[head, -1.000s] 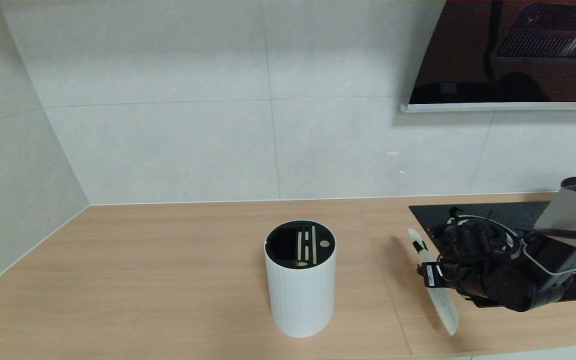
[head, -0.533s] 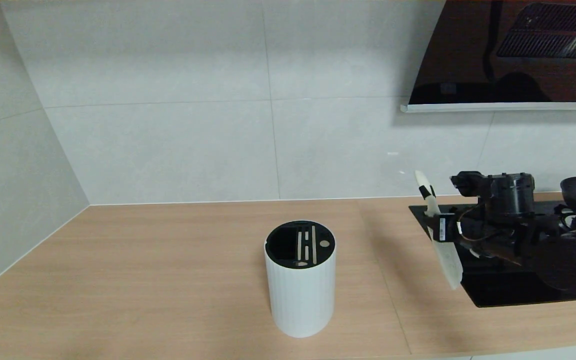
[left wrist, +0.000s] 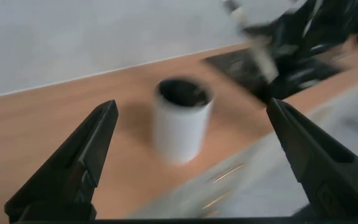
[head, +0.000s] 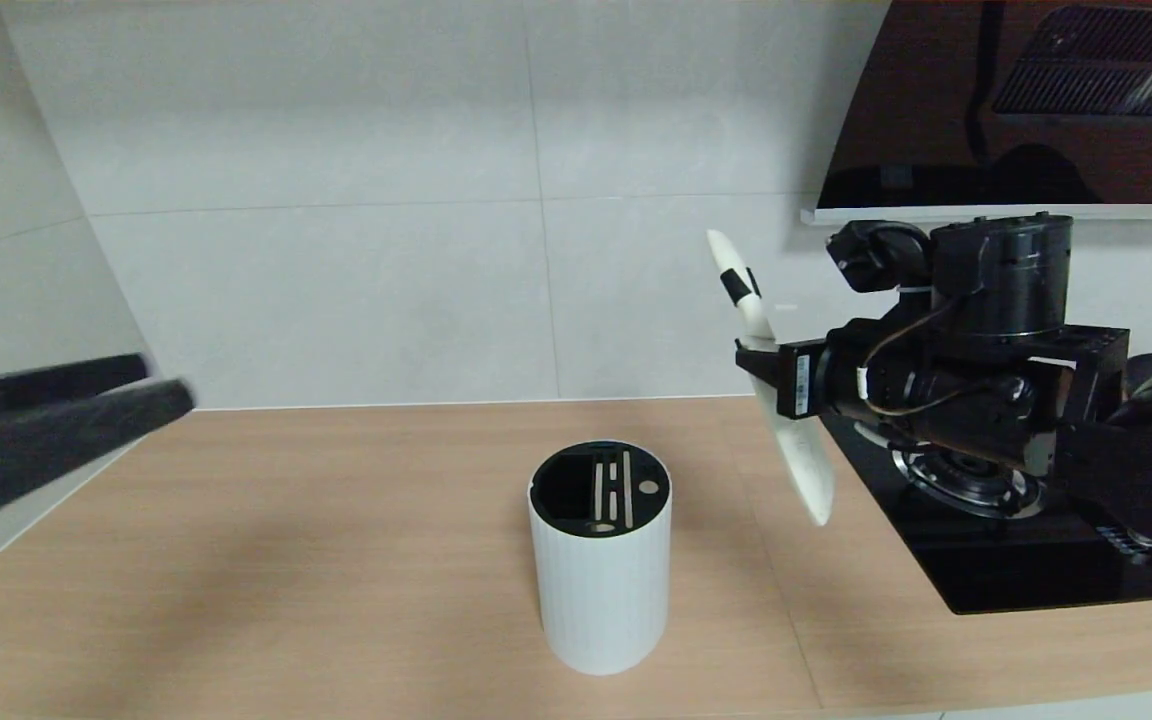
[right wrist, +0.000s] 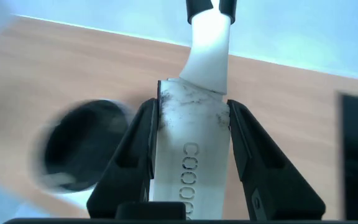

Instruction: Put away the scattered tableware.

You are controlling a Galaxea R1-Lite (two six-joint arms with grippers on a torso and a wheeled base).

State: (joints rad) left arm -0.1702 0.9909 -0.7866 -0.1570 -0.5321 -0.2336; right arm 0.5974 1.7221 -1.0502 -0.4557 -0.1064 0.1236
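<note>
A white ceramic knife with a black band near the handle end hangs in the air to the right of the holder, blade pointing down. My right gripper is shut on it near where blade meets handle; the right wrist view has the blade clamped between both fingers. The white cylindrical utensil holder with a black slotted top stands mid-counter, also seen as holder and holder. My left gripper enters at the far left, well apart from the holder, and stands open.
A black cooktop with a burner lies at the counter's right. A dark range hood hangs above it. Tiled walls close the back and left. Bare wooden counter surrounds the holder.
My right gripper has lifted the knife from near the counter's front right up and leftward toward the holder. My left gripper has come into the head view at the left.
</note>
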